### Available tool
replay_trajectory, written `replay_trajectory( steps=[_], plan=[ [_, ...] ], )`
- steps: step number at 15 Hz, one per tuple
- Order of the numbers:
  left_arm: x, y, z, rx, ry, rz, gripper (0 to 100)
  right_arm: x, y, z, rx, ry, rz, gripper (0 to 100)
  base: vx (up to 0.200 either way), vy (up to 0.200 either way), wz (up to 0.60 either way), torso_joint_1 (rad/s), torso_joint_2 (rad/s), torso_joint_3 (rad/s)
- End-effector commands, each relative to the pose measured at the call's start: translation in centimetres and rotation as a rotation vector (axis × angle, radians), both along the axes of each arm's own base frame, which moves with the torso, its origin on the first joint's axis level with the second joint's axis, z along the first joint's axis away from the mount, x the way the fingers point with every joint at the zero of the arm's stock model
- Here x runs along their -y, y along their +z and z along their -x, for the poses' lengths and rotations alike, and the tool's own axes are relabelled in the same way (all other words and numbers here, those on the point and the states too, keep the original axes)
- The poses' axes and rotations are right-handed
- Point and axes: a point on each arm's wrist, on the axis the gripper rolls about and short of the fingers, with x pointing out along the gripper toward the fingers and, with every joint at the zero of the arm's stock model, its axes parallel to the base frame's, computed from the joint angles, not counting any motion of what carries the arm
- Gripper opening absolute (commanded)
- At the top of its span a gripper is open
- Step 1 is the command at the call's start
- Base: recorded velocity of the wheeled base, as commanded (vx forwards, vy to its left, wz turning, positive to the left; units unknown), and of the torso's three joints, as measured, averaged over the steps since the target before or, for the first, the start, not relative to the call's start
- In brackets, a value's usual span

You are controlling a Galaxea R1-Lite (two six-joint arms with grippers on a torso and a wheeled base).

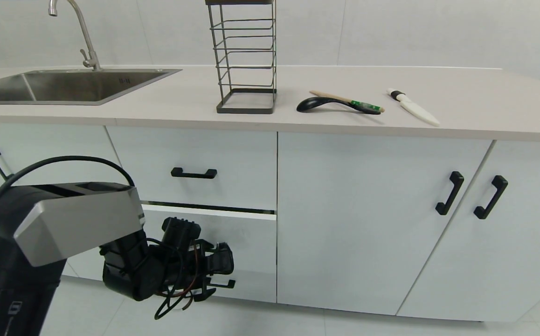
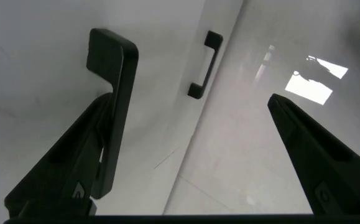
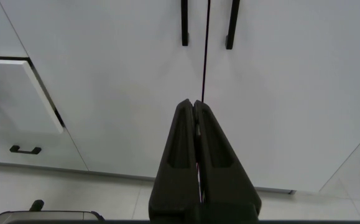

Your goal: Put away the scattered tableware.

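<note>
The left gripper point(image 1: 214, 287) hangs low in front of the cabinet, level with the lower drawer point(image 1: 246, 242); its fingers point(image 2: 304, 149) are spread wide apart and clamp nothing; the black drawer handle point(image 2: 110, 112) lies right against one finger, and in the left wrist view I cannot tell whether they touch. The lower drawer stands pulled out a little, a dark gap showing along its top edge; the upper drawer point(image 1: 190, 163) above it sits flush. The right gripper point(image 3: 196, 107) has its fingers pressed together with nothing between them; it faces the seam between two white cupboard doors point(image 3: 279, 93).

The tableware lies well above the left gripper, on the countertop point(image 1: 484, 102); a black spoon point(image 1: 328, 105) lies with wooden chopsticks point(image 1: 344, 99) resting across its handle; a white knife point(image 1: 414, 108) lies near them, apart, toward the robot's right. An empty wire rack point(image 1: 246, 56) stands upright on the countertop to the left of the spoon; farther left are the steel sink point(image 1: 125, 81) and its faucet point(image 1: 83, 37).
</note>
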Motion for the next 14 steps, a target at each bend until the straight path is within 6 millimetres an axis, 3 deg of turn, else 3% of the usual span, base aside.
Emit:
replay_trajectory(
  steps=[1,6,8,11,14],
  plan=[
    [-0.1,1.1,0.3,0.022,0.001,0.007,100,0.0,0.0,0.0,-0.002,0.001,0.000,0,0.000,0.000,0.00,0.000,0.00,0.000],
    [-1.0,4.4,3.8,0.032,-0.009,0.010,100,0.0,0.0,0.0,-0.002,0.001,0.000,0,0.000,0.000,0.00,0.000,0.00,0.000],
    [-1.3,8.5,7.1,0.110,-0.034,0.040,100,0.0,0.0,0.0,-0.002,0.001,0.000,0,0.000,0.000,0.00,0.000,0.00,0.000],
    [-0.8,12.5,10.6,0.192,-0.098,0.090,100,0.0,0.0,0.0,-0.002,0.001,0.000,0,0.000,0.000,0.00,0.000,0.00,0.000],
    [-0.9,15.3,11.0,0.190,-0.062,0.152,100,0.0,0.0,0.0,-0.002,0.001,0.000,0,0.000,0.000,0.00,0.000,0.00,0.000]
  ],
)
